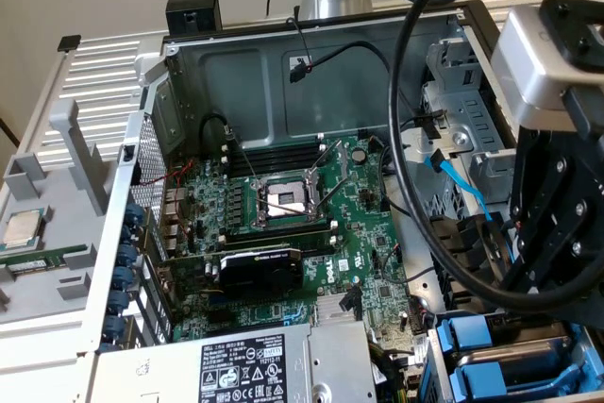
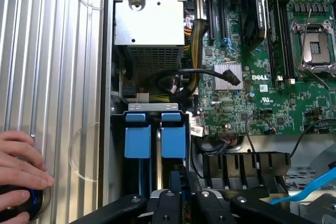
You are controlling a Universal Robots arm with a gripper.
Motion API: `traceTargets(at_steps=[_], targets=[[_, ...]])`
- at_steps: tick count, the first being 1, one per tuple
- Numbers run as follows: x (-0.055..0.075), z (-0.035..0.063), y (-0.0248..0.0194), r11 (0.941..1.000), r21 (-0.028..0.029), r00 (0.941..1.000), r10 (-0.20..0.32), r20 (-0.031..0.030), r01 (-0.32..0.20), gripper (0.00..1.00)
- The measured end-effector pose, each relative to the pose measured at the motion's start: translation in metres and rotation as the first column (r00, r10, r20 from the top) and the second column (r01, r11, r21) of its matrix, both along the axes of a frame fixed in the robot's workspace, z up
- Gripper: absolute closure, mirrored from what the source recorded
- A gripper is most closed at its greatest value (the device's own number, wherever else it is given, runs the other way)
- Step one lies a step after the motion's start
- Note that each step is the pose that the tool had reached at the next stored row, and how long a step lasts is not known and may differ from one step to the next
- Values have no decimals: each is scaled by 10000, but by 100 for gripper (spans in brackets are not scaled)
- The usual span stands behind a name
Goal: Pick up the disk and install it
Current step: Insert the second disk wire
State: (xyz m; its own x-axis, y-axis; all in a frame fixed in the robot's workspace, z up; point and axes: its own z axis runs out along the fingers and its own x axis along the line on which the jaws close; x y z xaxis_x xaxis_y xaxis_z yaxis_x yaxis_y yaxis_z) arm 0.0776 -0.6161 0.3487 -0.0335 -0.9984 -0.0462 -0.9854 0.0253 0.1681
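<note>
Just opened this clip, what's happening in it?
A robot arm is working over an open computer case with its motherboard exposed. The tool sits low over the drive bay at the case's corner, closed down right at the blue carrier of the disk, which already stands in the bay beside a second blue carrier. Whether it truly grips the disk is hard to tell. A person's hand rests on the ridged surface outside the case.

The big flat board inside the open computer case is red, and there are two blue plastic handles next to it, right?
Not quite. The big flat circuit board inside the open metal computer case is green, not red, as the wrist view shows. The two blue plastic handles beside it are there.
</note>
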Motion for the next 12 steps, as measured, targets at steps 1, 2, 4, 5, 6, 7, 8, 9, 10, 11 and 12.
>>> traceTargets(at_steps=[1, 2, 4, 5, 6, 7, 8, 9, 10, 11, 12], targets=[[0, -1, 0, 10000, -1, 10000, 0, -2, 0, 84], [0, -3, 1, 10000, 1, 10000, 0, -5, 0, 84], [1, -6, 3, 10000, 1, 10000, 0, -16, 0, 84], [1, -8, 6, 10000, 2, 10000, 1, -26, -1, 84], [1, -9, 9, 10000, 0, 10000, 1, -37, -1, 84], [1, -11, 11, 10000, 2, 10000, 0, -45, 0, 84], [4, -11, 11, 10000, 2, 10000, 1, -53, -1, 84], [9, -11, 12, 10000, -1, 10000, 2, -55, -2, 84], [13, -10, 12, 10000, -1, 10000, 1, -56, -1, 84], [16, -11, 12, 10000, -1, 10000, 1, -56, -1, 84], [18, -11, 12, 10000, 0, 10000, 0, -57, 0, 84]])
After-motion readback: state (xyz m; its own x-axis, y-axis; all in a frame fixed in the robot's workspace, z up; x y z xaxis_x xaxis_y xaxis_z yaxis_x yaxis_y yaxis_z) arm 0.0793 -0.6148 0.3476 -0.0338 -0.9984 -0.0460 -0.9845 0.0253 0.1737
